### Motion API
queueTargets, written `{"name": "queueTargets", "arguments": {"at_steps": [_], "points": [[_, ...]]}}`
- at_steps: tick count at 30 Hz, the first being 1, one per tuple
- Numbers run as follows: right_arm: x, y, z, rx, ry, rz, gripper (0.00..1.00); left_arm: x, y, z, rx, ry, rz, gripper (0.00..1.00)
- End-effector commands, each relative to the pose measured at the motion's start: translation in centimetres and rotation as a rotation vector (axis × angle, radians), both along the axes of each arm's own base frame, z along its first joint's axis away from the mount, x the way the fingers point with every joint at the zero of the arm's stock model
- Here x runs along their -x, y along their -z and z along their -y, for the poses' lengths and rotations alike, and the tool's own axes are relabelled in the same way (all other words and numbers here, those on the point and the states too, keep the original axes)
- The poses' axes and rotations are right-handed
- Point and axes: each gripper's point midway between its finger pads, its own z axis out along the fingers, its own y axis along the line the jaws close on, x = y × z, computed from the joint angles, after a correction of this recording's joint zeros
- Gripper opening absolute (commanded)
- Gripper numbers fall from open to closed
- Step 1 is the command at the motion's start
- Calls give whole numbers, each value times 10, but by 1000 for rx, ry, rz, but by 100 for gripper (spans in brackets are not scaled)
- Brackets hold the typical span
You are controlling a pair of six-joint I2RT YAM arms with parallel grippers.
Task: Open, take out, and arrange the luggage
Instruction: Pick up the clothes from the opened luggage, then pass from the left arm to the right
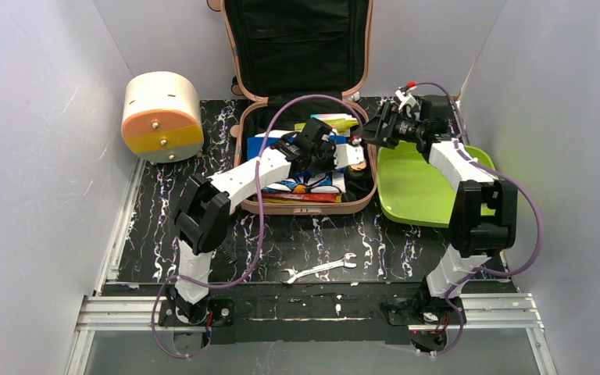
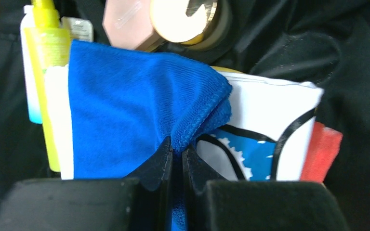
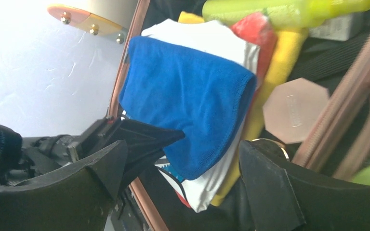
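While the wrench (image 1: 318,270) lies on the table (image 1: 406,234) nearest the arm bases, well apart from anything I need, the work sits just beyond it. The luggage (image 1: 306,205) is open, its base flat on the table between my two arms and its lid (image 1: 297,39) stood up against the back wall.

My left gripper (image 2: 177,156) is down inside the base, jaws closed to a sliver on a fold of the blue cloth (image 2: 135,110) that tops the packed stack. From that pinch the cloth spreads away over a white printed bag (image 2: 270,115) and a red edge (image 2: 323,147). Bunched as it is, I cannot tell its long axis. Past it lie a yellow bottle (image 2: 46,53) and a pink octagonal piece (image 3: 294,110).

The left arm is plainly the nearer one, since it already has the hold. My right gripper (image 1: 371,133) hovers at the right rim of the base, jaws spread wide and holding nothing, looking across at the cloth. The pinched part seems to be on its side.

I judge the coming move to be a low pull, drawing the cloth out flat over the stack, before letting it go. For room, the lime-green tray (image 1: 418,187) lies just right of the luggage, though the right arm hangs over it. Bare table shows on the left, short of the drum-shaped box (image 1: 160,117). The risk I see is the cloth dragging the bag along with it.
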Motion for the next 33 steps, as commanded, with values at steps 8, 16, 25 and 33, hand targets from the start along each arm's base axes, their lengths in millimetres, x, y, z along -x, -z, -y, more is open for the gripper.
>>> {"name": "queueTargets", "arguments": {"at_steps": [8,16,25,33], "points": [[-9,16,-32,-60,-34,-99,93,-30,-78,-19,219,-159,-5,0],[-10,37,-49,-125,-55,-195,95,-29,-76,-16,236,-162,-33,0],[-12,53,-63,-152,-58,-270,97,-30,-79,-16,241,-168,-33,0],[-9,47,-52,-116,58,-279,94,-35,-84,-21,265,-203,-40,0]]}}
